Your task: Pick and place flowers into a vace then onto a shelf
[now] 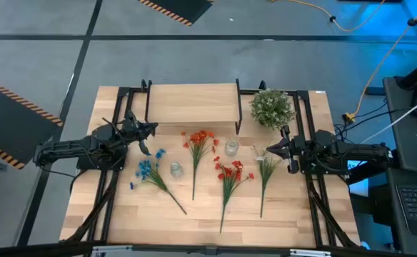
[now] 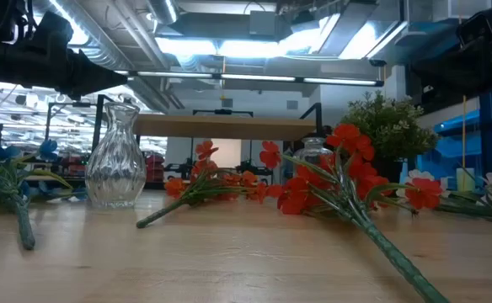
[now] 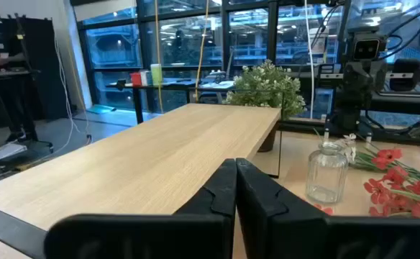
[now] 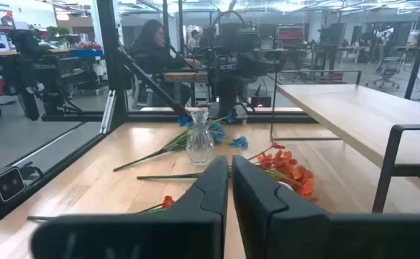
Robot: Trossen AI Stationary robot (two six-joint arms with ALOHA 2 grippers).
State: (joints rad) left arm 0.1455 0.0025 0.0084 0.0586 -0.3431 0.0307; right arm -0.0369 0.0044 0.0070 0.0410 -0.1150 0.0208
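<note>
Four sprigs lie flat on the table: blue flower [image 1: 148,171], orange-red flower [image 1: 198,143], red flower [image 1: 230,171] and small white flower [image 1: 265,168]. A fluted clear glass vase [image 1: 175,170] [image 2: 115,156] [image 4: 199,140] stands upright between the blue and orange-red sprigs. A small glass jar [image 1: 231,147] [image 3: 326,173] stands near the shelf's right leg. The light-wood shelf [image 1: 192,103] [image 3: 160,151] stands at the far edge. My left gripper [image 1: 148,135] [image 3: 235,187] hovers shut by the shelf's left end. My right gripper [image 1: 273,150] [image 4: 229,187] hovers shut beside the white sprig.
A round bushy green plant [image 1: 271,107] [image 2: 389,126] stands at the far right, beside the shelf. Black frame rails [image 1: 315,193] run along both table sides. Bare tabletop [image 1: 194,221] lies at the near edge. A person [image 4: 152,47] sits beyond the table.
</note>
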